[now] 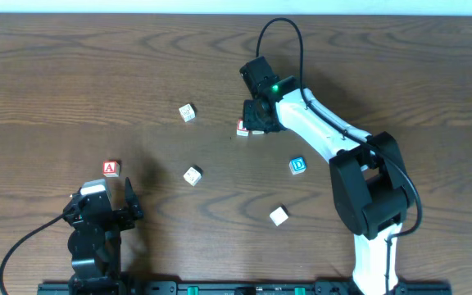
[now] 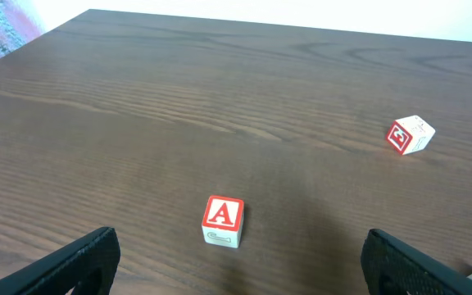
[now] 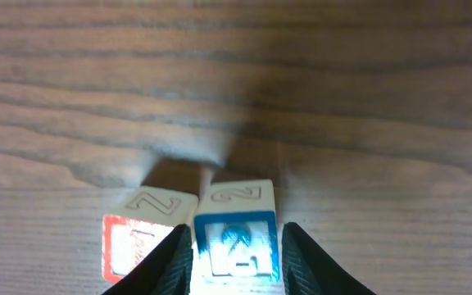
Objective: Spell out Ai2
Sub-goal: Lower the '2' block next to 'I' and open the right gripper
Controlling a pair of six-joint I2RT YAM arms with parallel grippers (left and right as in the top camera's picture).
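We judge the blue block (image 3: 236,233), which seems to carry the 2, to be light, rigid and not fragile; its painted faces look smooth, so a weak squeeze could let it slip or twist. The best hold is on two opposite flat sides, low and centred, with the fingers square to the faces; the right pincer (image 3: 238,262) has it exactly so, its fingers pressed against the left and right sides and pinching it. The block sits on the tabletop (image 1: 72,74) right of centre and towards the far edge; a red block (image 3: 138,242) lies against its left side, touching or nearly so, and its letter is too blurred for us to read. That neighbour leaves the left finger little room; a lift may drag it along.

The right arm is stretched well forward and bent leftward over the tabletop, wrist tipped down onto the pair of blocks. The left arm is folded back near the near edge, its left pincer (image 2: 240,258) spread wide and holding nothing; the A block (image 2: 223,220) stands just ahead of it, upright with the red A facing up, apart from both fingers. Another red-faced block (image 2: 409,134) lies well apart to the right.
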